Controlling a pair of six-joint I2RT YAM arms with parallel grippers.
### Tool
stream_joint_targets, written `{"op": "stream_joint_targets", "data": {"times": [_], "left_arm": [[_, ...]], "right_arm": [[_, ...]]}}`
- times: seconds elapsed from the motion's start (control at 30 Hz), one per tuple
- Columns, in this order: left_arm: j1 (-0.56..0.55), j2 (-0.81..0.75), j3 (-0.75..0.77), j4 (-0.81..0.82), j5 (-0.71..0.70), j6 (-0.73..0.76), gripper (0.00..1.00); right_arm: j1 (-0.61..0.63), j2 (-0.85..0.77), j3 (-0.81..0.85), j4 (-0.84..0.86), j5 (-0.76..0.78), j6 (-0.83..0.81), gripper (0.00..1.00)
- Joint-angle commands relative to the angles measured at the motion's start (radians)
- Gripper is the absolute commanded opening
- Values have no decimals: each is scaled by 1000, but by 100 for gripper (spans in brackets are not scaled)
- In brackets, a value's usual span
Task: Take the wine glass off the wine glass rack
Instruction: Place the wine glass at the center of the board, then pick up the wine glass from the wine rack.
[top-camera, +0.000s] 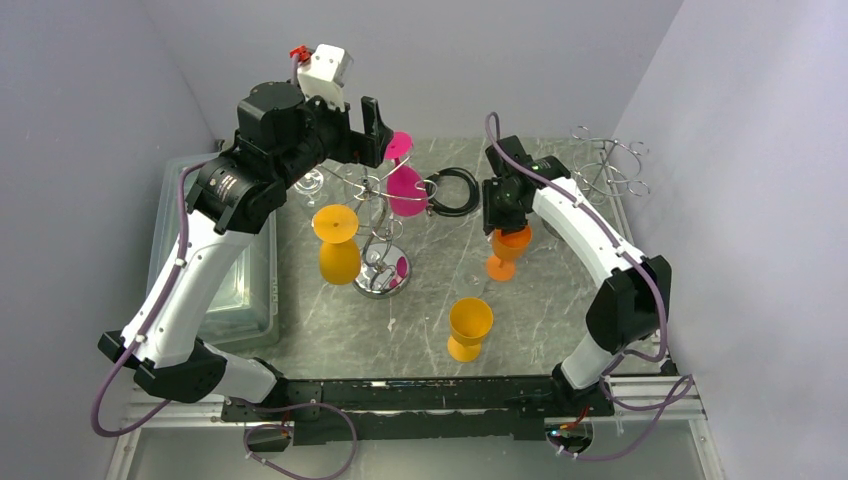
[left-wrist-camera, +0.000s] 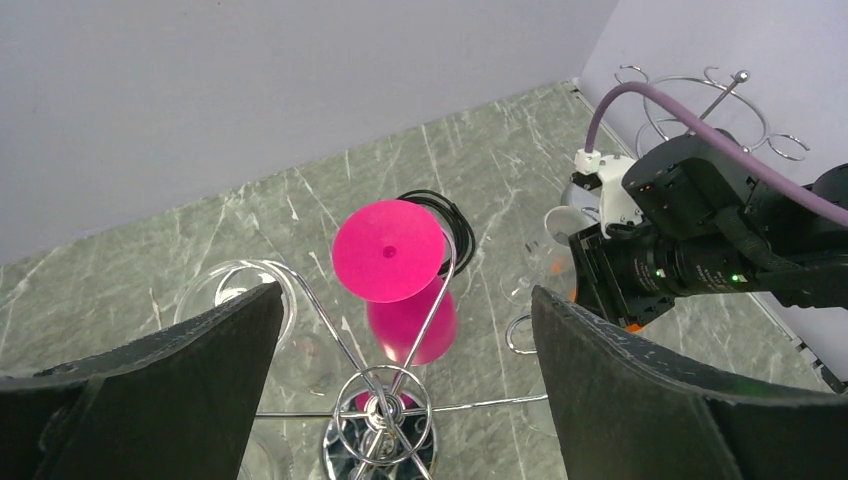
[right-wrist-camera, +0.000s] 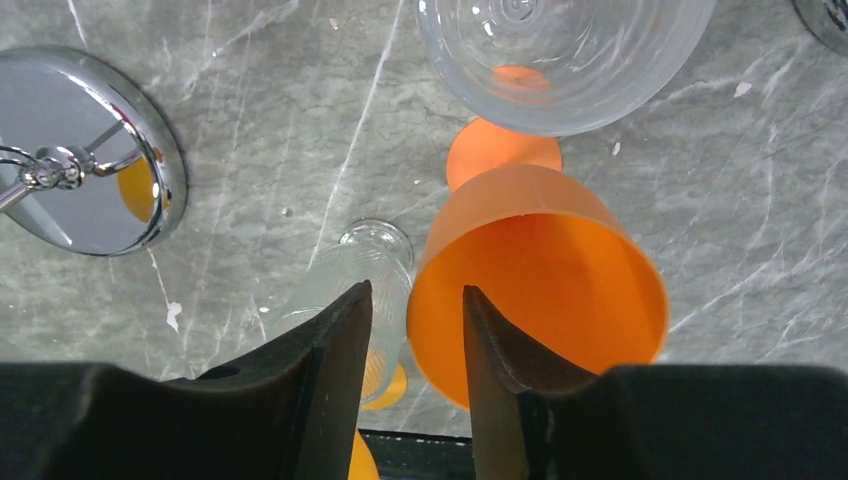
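The wine glass rack stands mid-table on its mirror disc base. A magenta wine glass and a yellow-orange wine glass hang upside down from its arms. My left gripper is wide open and empty, high over the rack beside the magenta foot. In the left wrist view the magenta glass lies between the fingers, beyond the rack hub. My right gripper is slightly open. It straddles the rim of an orange glass standing on the table, without pinching it.
A second orange glass stands near the front. Clear glasses sit by the rack and near the right gripper. A black cable ring lies behind. A smaller wire rack stands back right. A clear bin sits left.
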Motion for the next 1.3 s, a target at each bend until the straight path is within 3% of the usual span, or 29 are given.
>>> {"op": "stream_joint_targets", "data": {"times": [0.0, 0.2, 0.43, 0.53, 0.93, 1.1, 1.27], "left_arm": [[-2, -31, 21, -11, -20, 12, 99], [-2, -20, 35, -44, -50, 21, 99], [-2, 68, 95, -77, -11, 24, 99], [-3, 110, 125, -75, -1, 21, 100], [-2, 193, 172, -120, -299, 40, 99], [-2, 201, 174, -128, -321, 43, 99], [-3, 256, 256, -147, -212, 39, 99]], "right_arm": [[6, -51, 57, -16, 29, -1, 43], [7, -102, 73, -23, 38, 9, 52], [6, -187, 74, -14, 60, 20, 74], [6, -223, 68, 8, 58, 31, 79], [5, -304, 17, 77, 27, 42, 84], [5, -306, 7, 91, 17, 36, 85], [5, -312, 7, 101, 8, 32, 85]]}}
